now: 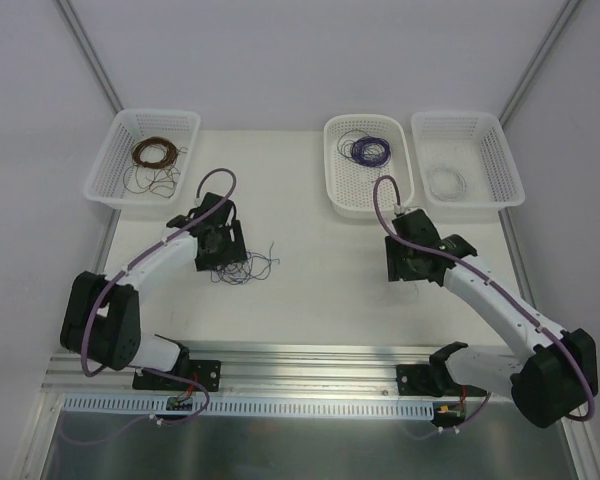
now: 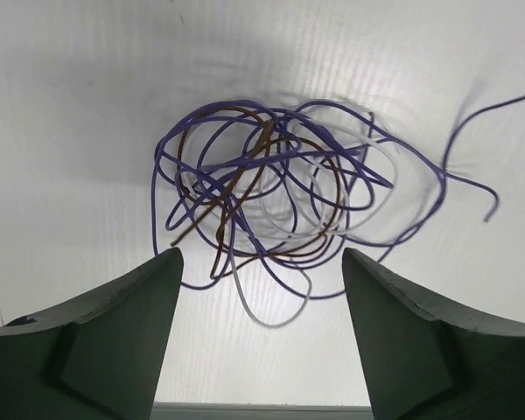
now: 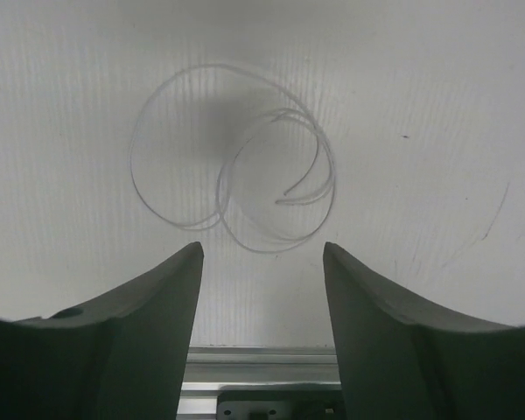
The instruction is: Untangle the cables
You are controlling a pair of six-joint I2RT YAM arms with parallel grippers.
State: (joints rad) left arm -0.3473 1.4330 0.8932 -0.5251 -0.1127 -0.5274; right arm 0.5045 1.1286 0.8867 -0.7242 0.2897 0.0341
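The cables (image 2: 271,192) are a small knot of thin purple, brown and white wires lying on the white table just ahead of my left gripper (image 2: 261,254), which is open and empty above them. In the top view the knot (image 1: 244,266) lies at the lower right of the left gripper (image 1: 220,248). My right gripper (image 3: 262,247) is open and empty over a loose white wire (image 3: 245,179) lying in loops on the table. In the top view the right gripper (image 1: 405,262) hangs right of centre.
Three white baskets stand at the back: the left one (image 1: 105,165) holds a brown coil (image 1: 152,153), the middle one (image 1: 332,170) a purple coil (image 1: 370,150), the right one (image 1: 505,160) a white coil (image 1: 445,182). A metal rail (image 1: 310,375) runs along the near edge.
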